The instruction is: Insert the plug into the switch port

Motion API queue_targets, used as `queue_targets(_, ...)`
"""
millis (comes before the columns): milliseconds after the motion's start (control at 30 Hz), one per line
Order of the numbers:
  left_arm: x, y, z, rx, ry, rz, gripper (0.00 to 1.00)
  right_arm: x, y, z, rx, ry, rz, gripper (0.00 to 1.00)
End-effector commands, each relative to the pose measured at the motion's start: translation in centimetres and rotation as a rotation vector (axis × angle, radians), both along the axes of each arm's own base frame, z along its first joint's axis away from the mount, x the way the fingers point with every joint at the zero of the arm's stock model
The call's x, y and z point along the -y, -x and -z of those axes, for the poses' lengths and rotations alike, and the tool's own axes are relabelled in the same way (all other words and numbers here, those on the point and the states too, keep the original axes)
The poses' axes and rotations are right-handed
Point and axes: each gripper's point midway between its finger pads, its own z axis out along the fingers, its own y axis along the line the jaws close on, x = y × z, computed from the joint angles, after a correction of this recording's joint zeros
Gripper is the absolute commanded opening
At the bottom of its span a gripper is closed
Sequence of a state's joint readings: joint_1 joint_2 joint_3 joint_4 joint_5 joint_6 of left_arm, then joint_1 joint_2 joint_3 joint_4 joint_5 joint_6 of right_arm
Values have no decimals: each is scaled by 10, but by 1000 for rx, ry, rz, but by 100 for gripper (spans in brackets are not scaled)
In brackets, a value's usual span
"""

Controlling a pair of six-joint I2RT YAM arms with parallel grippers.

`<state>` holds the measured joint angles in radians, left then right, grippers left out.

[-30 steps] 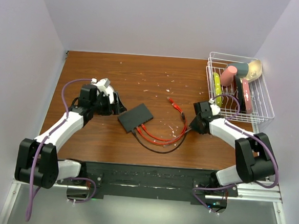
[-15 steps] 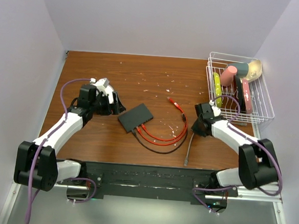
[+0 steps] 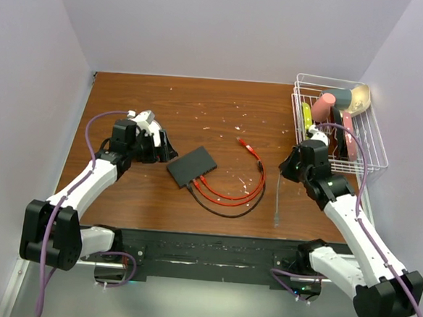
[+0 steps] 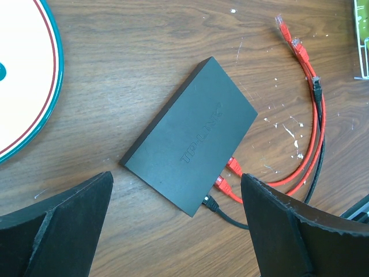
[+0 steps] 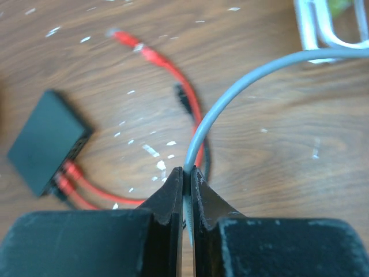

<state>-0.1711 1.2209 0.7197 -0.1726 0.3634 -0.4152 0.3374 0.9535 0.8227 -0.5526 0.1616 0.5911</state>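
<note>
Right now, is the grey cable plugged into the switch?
No, the grey cable is pinched in the right jaws, well apart from the switch.

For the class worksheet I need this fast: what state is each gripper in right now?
Left gripper: open, holding nothing.
Right gripper: closed on the grey cable.
</note>
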Motion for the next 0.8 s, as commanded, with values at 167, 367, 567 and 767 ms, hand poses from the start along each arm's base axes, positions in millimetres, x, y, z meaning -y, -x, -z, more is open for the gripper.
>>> queue_targets(167, 6, -11, -9, 48, 34, 23, 98, -101, 16, -20, 76, 27, -510, 0)
queue_targets(367, 7, -12, -4, 38, 37, 24, 98, -156, 39, 19, -22, 84, -741, 0)
queue_targets(567, 7, -13, 2, 27, 31, 23, 98, -176, 56, 53, -108, 137, -898, 0)
queue_targets(767, 7, -13, 10, 11, 31, 27, 98, -186, 72, 63, -115, 205, -982, 0)
